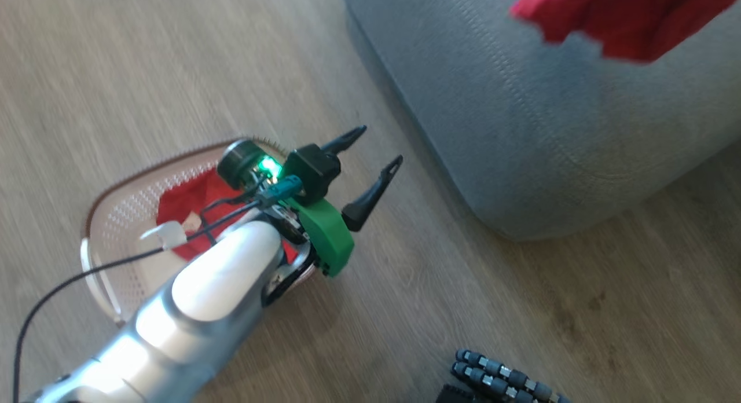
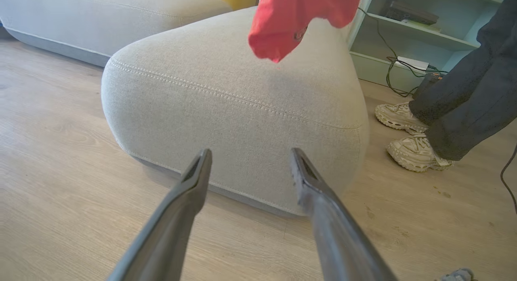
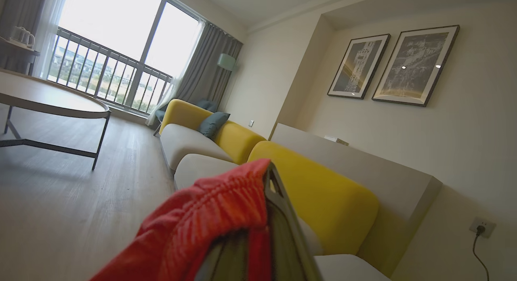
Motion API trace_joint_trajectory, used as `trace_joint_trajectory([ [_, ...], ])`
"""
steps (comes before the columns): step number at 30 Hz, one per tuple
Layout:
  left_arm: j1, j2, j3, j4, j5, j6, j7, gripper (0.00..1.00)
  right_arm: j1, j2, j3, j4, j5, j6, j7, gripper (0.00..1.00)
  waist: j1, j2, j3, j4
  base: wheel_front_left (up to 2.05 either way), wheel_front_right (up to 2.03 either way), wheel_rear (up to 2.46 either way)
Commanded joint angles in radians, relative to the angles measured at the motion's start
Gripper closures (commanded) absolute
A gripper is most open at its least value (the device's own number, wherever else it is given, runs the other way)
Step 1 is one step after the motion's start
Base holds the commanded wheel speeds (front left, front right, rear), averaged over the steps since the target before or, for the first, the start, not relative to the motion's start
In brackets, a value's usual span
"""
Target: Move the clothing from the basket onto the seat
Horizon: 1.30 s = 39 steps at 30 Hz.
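Right gripper (image 3: 267,174) pinched shut on a bright red soft fabric garment (image 1: 613,21), hung over the large grey upholstered seat (image 1: 550,131), apparently for dropping | left gripper (image 1: 379,145) spread wide, empty, likely readied near the cream perforated plastic basket (image 1: 116,218), where more red clothing (image 1: 185,197) lay.

Pale wood floor (image 3: 80,200), yellow-backed sofa (image 3: 323,188), low round table (image 3: 48,99), bright balcony window (image 3: 109,38) — two framed prints (image 3: 416,65) on a cream wall (image 3: 468,147)

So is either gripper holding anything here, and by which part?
The right gripper is shut on red clothing at a gathered edge; the left gripper is open, empty.
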Motion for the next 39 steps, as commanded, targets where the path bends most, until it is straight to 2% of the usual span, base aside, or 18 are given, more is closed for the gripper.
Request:
trace_joint_trajectory([
  [1,-0.042,0.02,0.019,-0.042,0.006,-0.006,0.008,0.0,-0.068,-0.044,-0.031,0.008,-0.007,0.007,-0.005,1.0,-0.0002,0.0,0.065,0.042,0.0,0.0,0.0],
  [6,-0.061,0.041,0.007,-0.065,0.011,-0.006,0.028,0.0,-0.214,-0.093,-0.142,0.156,0.016,0.007,0.001,1.0,-0.0002,0.0,0.137,0.087,0.0,0.0,0.0],
  [13,-0.081,0.056,-0.011,-0.092,0.02,-0.006,0.037,0.0,-0.382,-0.191,-0.3,0.315,-0.071,0.007,0.028,1.0,-0.0002,0.0,0.224,0.18,0.0,0.0,0.0],
  [18,-0.095,0.057,-0.019,-0.092,0.02,-0.006,0.027,0.0,-0.43,-0.21,-0.392,0.38,-0.128,0.007,0.061,1.0,-0.0002,0.0,0.263,0.234,0.0,0.0,0.0],
  [22,-0.102,0.058,-0.026,-0.088,0.022,-0.006,0.018,0.0,-0.438,-0.195,-0.455,0.431,-0.19,0.007,0.075,1.0,-0.0002,0.0,0.301,0.272,0.0,0.0,0.0],
  [27,-0.109,0.059,-0.03,-0.08,0.021,-0.006,0.007,0.0,-0.396,-0.127,-0.531,0.503,-0.23,0.007,0.063,1.0,-0.0002,0.0,0.334,0.294,0.0,0.0,0.0],
  [31,-0.108,0.049,-0.035,-0.071,0.021,-0.006,-0.001,0.0,-0.315,-0.085,-0.589,0.574,-0.254,0.007,0.038,1.0,-0.0002,0.0,0.336,0.304,0.0,0.0,0.0],
  [39,-0.1,0.048,-0.033,-0.053,0.011,-0.006,-0.014,0.0,-0.136,-0.054,-0.703,0.671,-0.283,0.007,0.001,1.0,-0.0002,0.0,0.309,0.301,0.0,0.0,0.0],
])
